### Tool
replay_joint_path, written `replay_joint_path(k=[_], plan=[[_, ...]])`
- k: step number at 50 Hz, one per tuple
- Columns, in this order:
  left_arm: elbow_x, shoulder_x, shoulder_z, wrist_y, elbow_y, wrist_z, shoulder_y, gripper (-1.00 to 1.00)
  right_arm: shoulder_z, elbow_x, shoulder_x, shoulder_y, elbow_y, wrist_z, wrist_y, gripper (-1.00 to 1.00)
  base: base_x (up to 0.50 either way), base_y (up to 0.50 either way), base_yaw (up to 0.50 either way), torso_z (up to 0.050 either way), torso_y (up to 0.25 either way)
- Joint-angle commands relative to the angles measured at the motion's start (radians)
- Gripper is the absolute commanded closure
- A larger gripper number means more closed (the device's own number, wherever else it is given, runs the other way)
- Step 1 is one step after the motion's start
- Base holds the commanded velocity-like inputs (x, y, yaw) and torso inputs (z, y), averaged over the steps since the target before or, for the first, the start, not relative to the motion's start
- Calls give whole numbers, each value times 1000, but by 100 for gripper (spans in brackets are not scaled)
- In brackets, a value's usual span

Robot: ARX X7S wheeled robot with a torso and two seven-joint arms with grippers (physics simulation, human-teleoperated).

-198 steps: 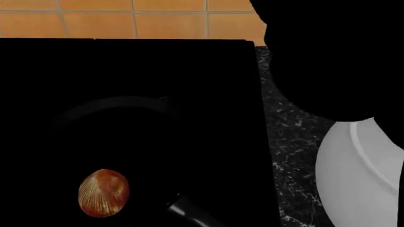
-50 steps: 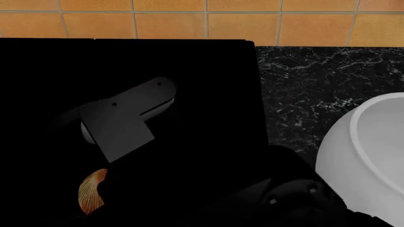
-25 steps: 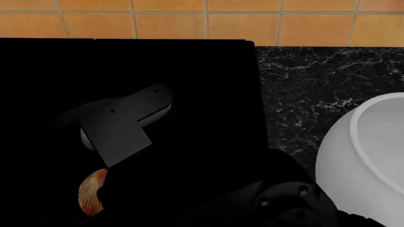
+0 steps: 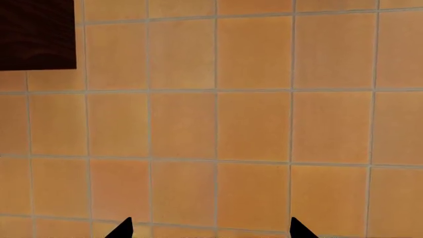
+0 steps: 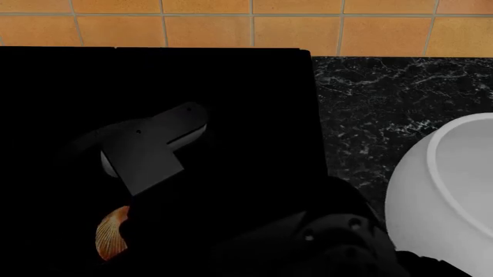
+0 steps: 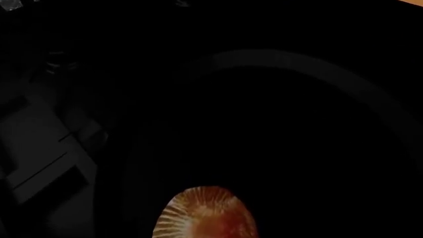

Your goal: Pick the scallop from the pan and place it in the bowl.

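Head view: scallop [image 5: 110, 232] long axis runs near-far.

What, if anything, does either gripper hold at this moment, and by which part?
Nothing is held. The scallop lies in the pan, partly hidden by the right gripper above it. The left gripper's fingers stand apart before a tiled wall, empty.

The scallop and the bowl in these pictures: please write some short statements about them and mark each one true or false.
1. The scallop lies in the pan. True.
2. The bowl already holds the scallop. False: the shell is in the pan.
3. The bowl stands on the black stovetop. False: it stands on the marble counter.
4. The right arm hides part of the scallop in the head view. True.
5. The left wrist view shows orange tiles. True.
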Motion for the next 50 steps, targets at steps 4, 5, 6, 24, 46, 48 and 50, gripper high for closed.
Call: replay_joint_path(k=[4,5,6,24,46,48,50], plan=[[18,1,2,17,-17,14,17,-100,-17,-36,-14,0,34,-47,-3,-100,0,0,0,0,0],[18,1,2,18,-17,15,18,-100,-18,-35,-14,0,35,-46,-4,-100,0,0,0,0,0],[19,0,1,20,-18,15,20,-100,-19,-38,-15,0,36,-50,-4,-100,0,0,0,0,0],[39,4,7,34,-32,23,37,-100,-37,-72,-12,-4,37,-71,-11,100,0,0,0,0,0],[40,4,7,33,-26,18,40,-100,-16,-24,14,31,-18,-23,-28,100,0,0,0,0,0],[38,2,6,33,-23,17,41,-100,-4,-1,20,46,-31,-5,-32,100,0,0,0,0,0],[35,1,4,32,-21,15,41,-100,3,7,24,55,-42,4,-36,100,0,0,0,0,0]])
